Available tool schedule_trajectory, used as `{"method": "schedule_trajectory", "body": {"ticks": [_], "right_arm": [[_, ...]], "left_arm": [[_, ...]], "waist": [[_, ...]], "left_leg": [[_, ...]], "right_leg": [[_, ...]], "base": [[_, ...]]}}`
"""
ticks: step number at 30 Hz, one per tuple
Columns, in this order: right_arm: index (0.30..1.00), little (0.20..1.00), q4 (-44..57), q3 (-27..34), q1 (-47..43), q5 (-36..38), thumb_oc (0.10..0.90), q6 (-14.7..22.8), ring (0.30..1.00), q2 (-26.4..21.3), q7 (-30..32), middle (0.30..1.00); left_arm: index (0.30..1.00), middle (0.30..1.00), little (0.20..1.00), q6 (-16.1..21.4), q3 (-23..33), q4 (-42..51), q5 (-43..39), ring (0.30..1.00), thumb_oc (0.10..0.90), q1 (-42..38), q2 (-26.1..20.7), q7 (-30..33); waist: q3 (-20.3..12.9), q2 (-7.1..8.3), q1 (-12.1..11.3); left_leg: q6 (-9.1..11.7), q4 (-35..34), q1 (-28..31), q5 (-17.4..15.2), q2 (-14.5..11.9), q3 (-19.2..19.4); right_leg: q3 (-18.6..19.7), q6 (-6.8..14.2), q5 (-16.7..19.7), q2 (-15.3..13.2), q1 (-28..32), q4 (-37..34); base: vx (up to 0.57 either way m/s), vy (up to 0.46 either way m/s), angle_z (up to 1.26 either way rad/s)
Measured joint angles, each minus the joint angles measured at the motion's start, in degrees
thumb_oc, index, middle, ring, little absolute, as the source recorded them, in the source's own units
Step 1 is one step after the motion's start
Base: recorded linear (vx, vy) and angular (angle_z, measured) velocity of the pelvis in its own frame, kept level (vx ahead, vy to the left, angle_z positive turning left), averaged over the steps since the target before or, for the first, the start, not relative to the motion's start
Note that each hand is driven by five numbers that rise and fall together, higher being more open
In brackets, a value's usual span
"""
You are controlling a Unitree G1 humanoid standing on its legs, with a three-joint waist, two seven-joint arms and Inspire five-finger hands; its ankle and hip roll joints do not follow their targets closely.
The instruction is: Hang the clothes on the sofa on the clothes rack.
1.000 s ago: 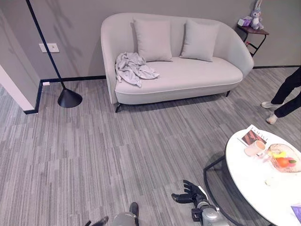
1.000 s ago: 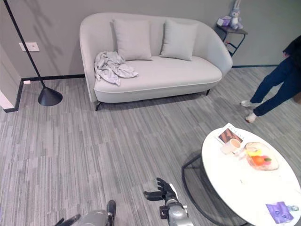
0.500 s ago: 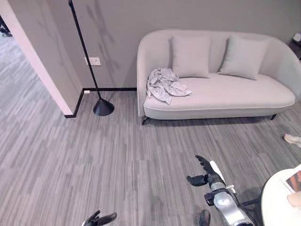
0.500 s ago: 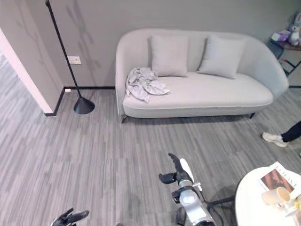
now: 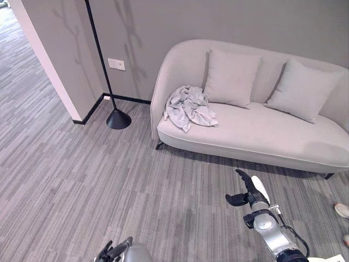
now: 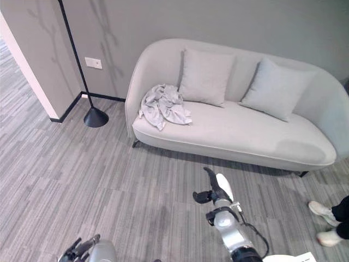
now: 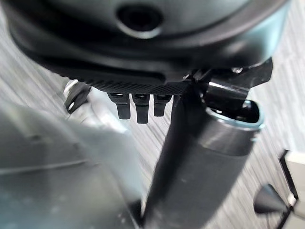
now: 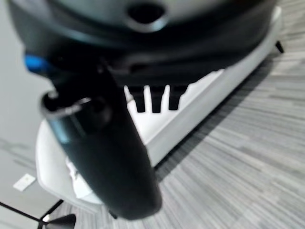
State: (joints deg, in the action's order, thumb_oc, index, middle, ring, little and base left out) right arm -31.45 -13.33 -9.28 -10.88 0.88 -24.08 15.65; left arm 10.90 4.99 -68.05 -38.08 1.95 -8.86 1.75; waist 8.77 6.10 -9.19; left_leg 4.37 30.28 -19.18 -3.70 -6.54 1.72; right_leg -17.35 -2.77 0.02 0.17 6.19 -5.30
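Lying crumpled on a sofa (image 5: 262, 136), grey clothes (image 5: 188, 106), striped floor (image 5: 65, 174), right hand (image 5: 246, 191) spread, left hand (image 5: 112, 251) unclear.

Sofa (image 5: 262, 131): right end cut off by the right frame edge in the left eye view. Floor lamp (image 5: 103, 65): pole cut by the top edge, head unseen. Person's shoes (image 6: 326, 224) at lower right, legs cut by the frame edge. Left hand (image 5: 112, 251) clipped by the bottom edge at lower left. White table (image 6: 289, 258): only a sliver seen at the bottom edge. Crumpled clothes (image 5: 188, 106): garment type cannot be told.
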Motion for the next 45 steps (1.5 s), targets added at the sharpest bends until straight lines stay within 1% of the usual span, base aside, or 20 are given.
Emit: {"method": "schedule_trajectory", "body": {"ticks": [3, 8, 12, 14, 18, 22, 24, 26, 27, 28, 29, 30, 31, 33, 34, 36, 37, 39, 41, 45], "right_arm": [[0.900, 0.900, -0.37, 0.08, -0.15, 0.48, 0.800, 0.10, 0.900, -0.03, 1.06, 0.900], [0.900, 0.900, -4.45, -2.00, -0.11, 0.66, 0.800, -0.02, 0.900, 1.14, 2.04, 0.900], [0.900, 0.900, -4.40, -2.27, 0.59, 0.89, 0.800, -0.14, 0.900, 1.60, 2.07, 0.900], [0.900, 0.900, -4.19, -1.92, 1.00, 0.98, 0.800, -0.13, 0.900, 3.03, 2.09, 0.900], [0.900, 0.900, -3.10, -3.22, 1.24, 1.05, 0.800, 0.89, 0.900, 4.82, 1.42, 0.900], [0.900, 0.900, -1.08, -3.89, -0.17, 0.87, 0.800, 1.56, 0.900, 5.57, 0.84, 0.900], [0.900, 0.900, 0.63, -4.67, 0.20, 0.15, 0.800, 1.92, 0.900, 5.44, 0.81, 0.900], [0.900, 0.900, 0.85, -6.28, 1.42, -0.07, 0.800, 1.94, 0.900, 4.57, 0.69, 0.900], [0.900, 0.900, -1.20, -6.37, 2.17, -0.03, 0.800, 2.04, 0.900, 4.37, 0.88, 0.900], [0.900, 0.900, -4.09, -5.93, 2.59, 0.00, 0.800, 1.93, 0.900, 4.35, 0.95, 0.900], [0.900, 0.900, -7.97, -6.17, 3.21, 0.02, 0.800, 1.81, 0.900, 4.67, 0.87, 0.900], [0.900, 0.900, -11.24, -6.22, 1.75, 0.00, 0.800, 1.80, 0.900, 4.54, 0.83, 0.900], [0.900, 0.900, -12.96, -5.96, -1.31, -0.02, 0.800, 2.40, 0.900, 4.22, 1.26, 0.900], [0.900, 0.900, -14.59, -3.95, -7.57, 0.44, 0.800, 2.59, 0.900, 1.82, 3.54, 0.900], [0.900, 0.900, -18.81, -3.20, -12.66, 1.73, 0.800, 2.95, 0.900, 1.34, 6.23, 0.900], [0.900, 0.900, -22.08, -3.94, -23.33, 3.74, 0.800, 3.01, 0.900, -1.05, 8.74, 0.900], [0.900, 0.900, -22.00, -5.74, -26.85, 4.85, 0.800, 3.21, 0.900, -1.06, 9.21, 0.900], [0.900, 0.900, -32.97, -6.37, -37.04, 9.31, 0.800, 3.78, 0.900, 2.54, 11.71, 0.900], [0.900, 0.900, -38.09, -6.68, -45.34, 12.48, 0.800, 3.71, 0.900, 2.54, 11.89, 0.900], [0.900, 0.900, -37.89, -11.18, -46.02, 14.98, 0.800, 3.83, 0.900, 5.84, 9.09, 0.900]], "left_arm": [[0.900, 0.900, 0.900, 0.00, -0.59, -1.21, 0.54, 0.900, 0.800, -0.19, 0.84, 0.13], [0.900, 0.900, 0.900, 0.06, 1.58, -5.04, 0.89, 0.900, 0.800, -0.94, 0.85, 0.13], [0.900, 0.900, 0.900, -0.90, 2.82, -8.82, -0.07, 0.900, 0.800, -0.71, 1.20, 0.51], [0.900, 0.900, 0.900, -1.22, 2.12, -8.64, 0.12, 0.900, 0.800, -0.54, 0.36, 0.75], [0.900, 0.900, 0.900, -0.64, -2.20, -6.73, 4.23, 0.900, 0.800, -3.59, -2.40, 1.21], [0.900, 0.900, 0.900, 0.40, -3.87, -4.96, 6.84, 0.900, 0.800, -5.33, -3.56, 1.33], [0.900, 0.900, 0.900, 0.68, -4.83, -4.65, 6.83, 0.900, 0.800, -5.43, -3.52, 1.35], [0.900, 0.900, 0.900, 0.53, -6.73, -5.37, 7.24, 0.900, 0.800, -3.29, -2.59, 1.44], [0.900, 0.900, 0.900, 0.26, -7.49, -6.25, 8.28, 0.900, 0.800, -2.08, -1.60, 1.37], [0.900, 0.900, 0.900, 0.21, -6.73, -6.59, 9.01, 0.900, 0.800, -0.96, -1.59, 1.14], [0.900, 0.900, 0.900, 0.65, -5.90, -5.43, 9.11, 0.900, 0.800, 2.01, -1.35, 1.50], [0.900, 0.900, 0.900, 1.26, -5.09, -3.87, 8.94, 0.900, 0.800, 4.21, -1.47, 1.47], [0.900, 0.900, 0.900, 1.55, -4.90, -3.26, 8.87, 0.900, 0.800, 6.93, -1.65, 1.51], [0.900, 0.900, 0.900, 0.80, -5.85, -3.37, 8.88, 0.900, 0.800, 7.20, -0.40, 1.46], [0.900, 0.900, 0.900, 2.32, -8.49, -3.30, 8.80, 0.900, 0.800, 5.70, -1.02, 1.44], [0.900, 0.900, 0.900, 2.72, -10.18, -2.76, 8.33, 0.900, 0.800, -0.11, -0.28, 1.82], [0.900, 0.900, 0.900, 3.01, -11.36, -2.29, 7.59, 0.900, 0.800, -3.82, -1.76, 2.73], [0.900, 0.900, 0.900, 4.67, -17.52, 1.13, 6.73, 0.900, 0.800, -7.35, -2.53, 3.10], [0.900, 0.900, 0.900, 5.02, -20.98, 1.39, 6.77, 0.900, 0.800, -13.28, -1.80, 3.75], [0.900, 0.900, 0.900, 5.07, -22.81, 3.00, 6.80, 0.900, 0.800, -13.99, -1.48, 4.05]], "waist": [[0.42, -2.79, 0.85], [0.80, -2.13, 0.42], [0.31, -2.42, 0.18], [-0.15, -0.86, 0.46], [-1.77, 1.24, 0.07], [-2.08, -0.58, 1.34], [-1.90, -2.36, 2.27], [-1.88, -3.33, 4.33], [-1.78, -3.10, 5.01], [-1.71, -2.31, 4.80], [-2.16, -2.40, 2.22], [-3.90, -2.79, -0.13], [-4.55, -1.58, -1.72], [-2.24, -2.89, -2.60], [-1.15, -2.88, -2.26], [4.18, -6.94, -2.95], [8.42, -6.09, -2.45], [12.48, -5.80, -2.80], [16.71, -8.00, -4.60], [16.90, -8.34, -6.13]], "left_leg": [[2.23, -26.78, 0.05, 5.73, 0.39, 5.57], [2.20, -34.75, -2.03, 10.44, 0.51, 3.45], [-5.59, -28.51, 1.48, 12.12, 2.24, 4.95], [-7.32, -27.49, 3.01, 16.91, 3.60, 5.17], [-9.83, -27.90, 8.41, 12.46, 8.62, 4.77], [-12.14, -28.77, 12.75, 9.22, 10.51, 3.69], [-13.13, -30.09, 15.84, 8.07, 10.47, 1.63], [-12.43, -33.43, 19.60, 7.49, 10.36, -1.53], [-7.48, -35.28, 21.33, 7.28, 10.68, -4.23], [-6.56, -35.53, 21.95, 5.92, 10.87, -3.70], [-10.00, -35.75, 23.99, 5.40, 9.39, -2.12], [-8.08, -35.42, 24.14, 4.46, 7.72, -2.17], [-6.66, -35.18, 23.61, 3.90, 7.94, -2.12], [-3.13, -26.75, 15.94, -0.85, 6.94, -1.38], [-2.11, -26.52, 10.43, 0.05, 5.35, -1.90], [1.19, -27.06, 1.31, 10.08, 0.39, -3.15], [1.71, -30.49, 1.08, 12.42, 0.51, -4.34], [0.81, -31.90, -1.52, 14.10, 1.68, -5.51], [0.04, -32.40, -3.34, 14.98, 2.26, -5.53], [-0.78, -33.63, -2.27, 15.44, 3.40, -5.62]], "right_leg": [[-2.91, 1.98, -1.89, 2.90, 1.66, 0.04], [-2.84, 3.71, -5.83, 3.81, 5.95, 0.02], [0.67, 6.00, -7.59, 3.14, 13.12, 0.08], [1.34, 6.41, -8.05, 1.56, 13.67, 2.64], [1.30, 7.75, -9.37, -6.72, 6.84, 25.79], [4.10, 12.32, -6.09, -11.16, -3.18, 44.88], [4.78, 11.04, -8.48, -10.64, -9.00, 47.33], [4.87, 9.66, -9.94, -7.25, -18.69, 32.44], [8.07, 6.99, -6.65, -5.45, -18.84, 11.88], [9.12, 7.23, -3.34, -5.85, -17.06, -0.98], [6.23, 5.77, -0.79, -6.10, -16.12, 4.00], [4.44, 6.33, 0.16, -5.08, -15.15, 7.78], [2.34, 6.34, 8.42, -5.68, -12.41, 1.83], [1.89, 2.29, 9.98, -5.35, -12.11, -0.16], [1.49, 1.88, 9.61, -4.93, -13.95, -0.13], [0.06, 1.29, 9.72, -1.22, -17.75, -0.14], [-0.54, 1.41, 9.82, -1.23, -19.11, -0.13], [-1.34, 2.21, 9.86, -2.11, -21.74, -0.17], [-1.28, 2.89, 10.56, -2.91, -23.65, -0.15], [-1.05, 3.13, 10.59, -4.12, -22.98, -0.15]], "base": [[0.27, 0.090, -0.01], [0.34, 0.158, -0.06], [0.33, 0.236, -0.23], [0.23, 0.228, -0.04], [0.27, 0.417, 0.27], [0.16, 0.158, 0.16], [0.27, 0.054, 0.27], [0.35, -0.149, 0.83], [0.33, -0.242, 1.39], [0.20, -0.152, 1.64], [0.19, -0.182, 0.99], [0.09, -0.103, 0.46], [-0.05, -0.180, 0.06], [-0.21, -0.155, 0.43], [-0.21, -0.052, 0.43], [-0.17, 0.001, 0.12], [-0.12, 0.034, 0.23], [-0.06, 0.039, 0.38], [0.00, 0.036, 0.14], [0.01, 0.021, 0.10]]}}
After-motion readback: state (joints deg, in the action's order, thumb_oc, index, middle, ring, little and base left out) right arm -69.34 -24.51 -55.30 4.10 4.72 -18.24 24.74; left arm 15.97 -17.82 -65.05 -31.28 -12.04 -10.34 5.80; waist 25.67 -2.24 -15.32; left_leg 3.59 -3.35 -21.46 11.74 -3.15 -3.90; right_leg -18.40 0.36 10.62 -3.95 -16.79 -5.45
